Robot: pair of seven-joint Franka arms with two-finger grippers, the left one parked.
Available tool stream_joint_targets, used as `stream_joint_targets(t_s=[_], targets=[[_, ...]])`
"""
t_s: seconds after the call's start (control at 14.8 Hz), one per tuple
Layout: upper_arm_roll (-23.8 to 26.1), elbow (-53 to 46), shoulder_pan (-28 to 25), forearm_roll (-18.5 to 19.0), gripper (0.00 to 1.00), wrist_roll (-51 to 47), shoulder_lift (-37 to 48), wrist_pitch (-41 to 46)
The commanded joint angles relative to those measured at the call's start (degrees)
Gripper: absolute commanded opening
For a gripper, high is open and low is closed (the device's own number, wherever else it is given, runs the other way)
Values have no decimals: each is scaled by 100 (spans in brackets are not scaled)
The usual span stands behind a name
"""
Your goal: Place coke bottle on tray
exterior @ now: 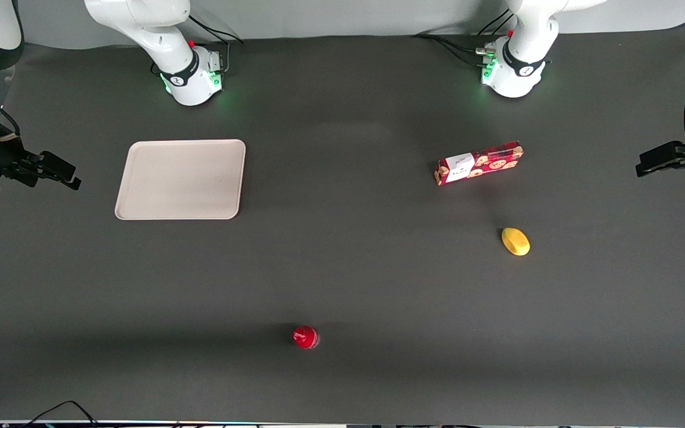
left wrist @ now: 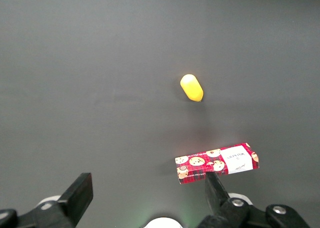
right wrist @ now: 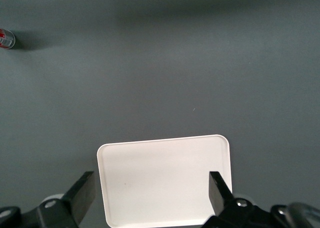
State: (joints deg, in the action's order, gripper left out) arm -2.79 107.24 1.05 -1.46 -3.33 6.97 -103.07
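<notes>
Plainly, nothing of the task has been carried out yet: the gripper (exterior: 72, 177) hangs at the working arm's end of the surface (exterior: 342, 285), its two fingers spread wide with nothing between them, as the right wrist view shows, where both dark fingers stand well apart over the tray's edge. Just beside it lies the tray (exterior: 181, 179), flat, beige and bare, with nothing on it; from the wrist camera its rim (right wrist: 165, 140) shows between the fingers. Farther out, and much nearer the front camera than the tray, the coke bottle (exterior: 305, 337) stands upright on the dark surface, seen as a red disc from above and well apart from both tray and gripper; the right wrist view catches only a sliver of it (right wrist: 6, 39). Toward the parked arm's end of the surface lie a red cookie box (exterior: 478, 162) and, nearer the front camera than that, a yellow lemon-like object (exterior: 515, 241), neither touching anything. Everything therefore remains to be done: reaching to the bottle, closing on it, lifting it, carrying it to the tray and setting it down there, probably upright.
</notes>
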Motion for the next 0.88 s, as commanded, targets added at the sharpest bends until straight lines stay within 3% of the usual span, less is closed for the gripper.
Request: stream_joint_targets(t_s=[0.0, 0.81], targets=[[-90, -54, -70, 49, 100, 96, -12, 6], [-73, -211, -148, -12, 100, 26, -20, 6]])
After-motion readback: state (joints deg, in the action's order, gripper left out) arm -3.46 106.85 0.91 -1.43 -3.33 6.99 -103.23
